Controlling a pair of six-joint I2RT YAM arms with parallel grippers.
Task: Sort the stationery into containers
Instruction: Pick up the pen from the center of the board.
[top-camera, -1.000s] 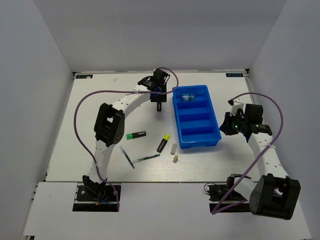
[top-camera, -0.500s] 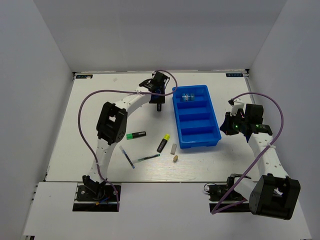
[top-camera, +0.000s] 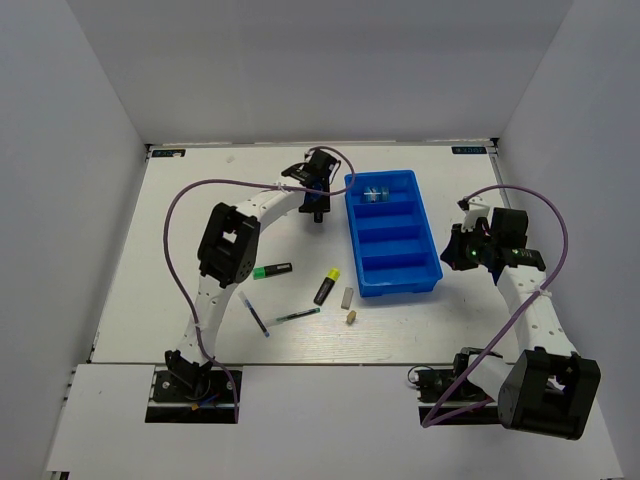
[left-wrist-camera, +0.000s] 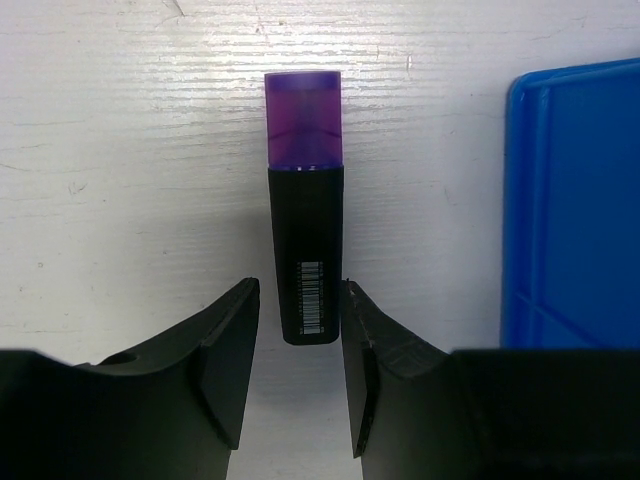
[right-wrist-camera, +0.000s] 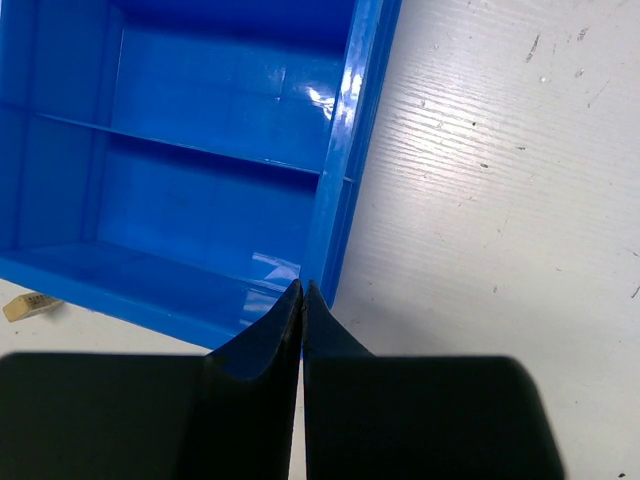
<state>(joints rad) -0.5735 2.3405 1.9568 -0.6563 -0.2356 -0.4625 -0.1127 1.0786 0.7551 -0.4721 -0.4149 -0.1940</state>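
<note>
A black highlighter with a purple cap (left-wrist-camera: 305, 225) lies flat on the table just left of the blue tray (top-camera: 352, 232). My left gripper (left-wrist-camera: 300, 300) is open and straddles the highlighter's black end, with a thin gap on the left side. In the top view this gripper (top-camera: 317, 196) is by the tray's far left corner. A blue square pack (top-camera: 376, 194) lies in the tray's farthest compartment. My right gripper (right-wrist-camera: 302, 290) is shut and empty, its tips over the tray's right rim (right-wrist-camera: 340, 150).
On the table to the left and front-left of the tray lie a green-ended highlighter (top-camera: 271, 270), a yellow-ended highlighter (top-camera: 326, 287), two thin pens (top-camera: 257, 313) (top-camera: 296, 316), a grey eraser (top-camera: 347, 296) and a tan piece (top-camera: 351, 317). White walls enclose the table.
The left arm has shifted slightly, bringing its gripper a little closer over the purple highlighter. The right arm has not moved.
</note>
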